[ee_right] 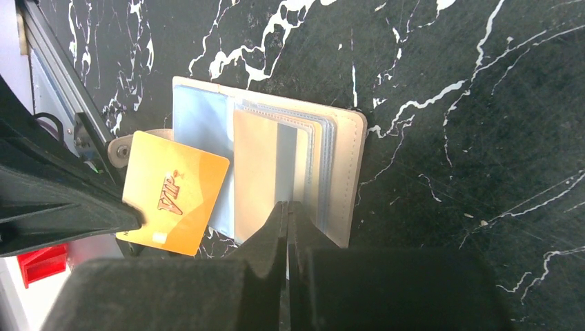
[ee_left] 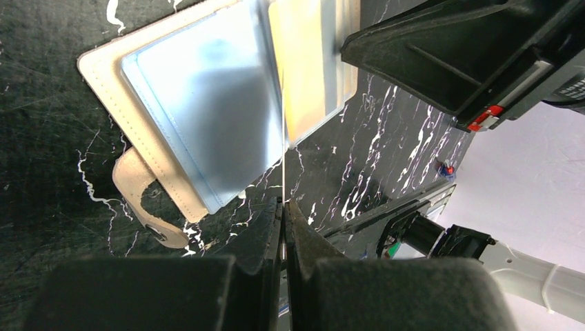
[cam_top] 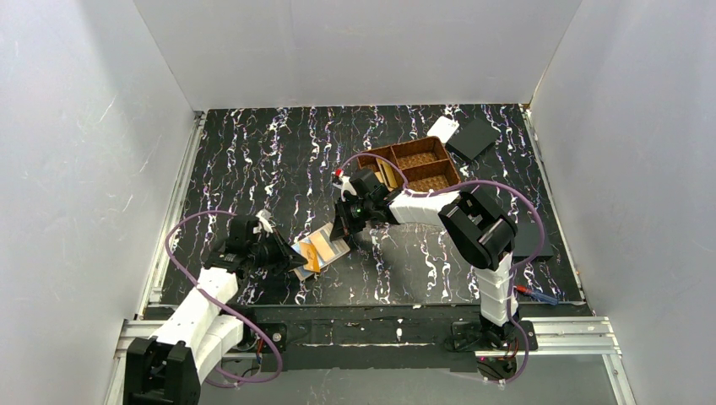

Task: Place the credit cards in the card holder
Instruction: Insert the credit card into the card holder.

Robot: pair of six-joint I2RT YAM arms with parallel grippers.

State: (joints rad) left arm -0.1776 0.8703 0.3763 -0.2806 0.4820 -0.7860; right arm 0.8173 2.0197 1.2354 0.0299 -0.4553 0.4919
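Pinching orange card (ee_right: 176, 193) shut-jawed, left gripper (ee_left: 284, 207) hangs it lower left of right-wrist view, overlapping open wallet (ee_right: 348, 165) at centre – right gripper (ee_right: 287, 210) seemingly clamps wallet's lower edge, likely steadying slots.

I could read only one marking: the letters "VIP", set slantwise on the orange card (ee_right: 176, 195) at lower left of the right wrist view. The lettering was darker than the card face.
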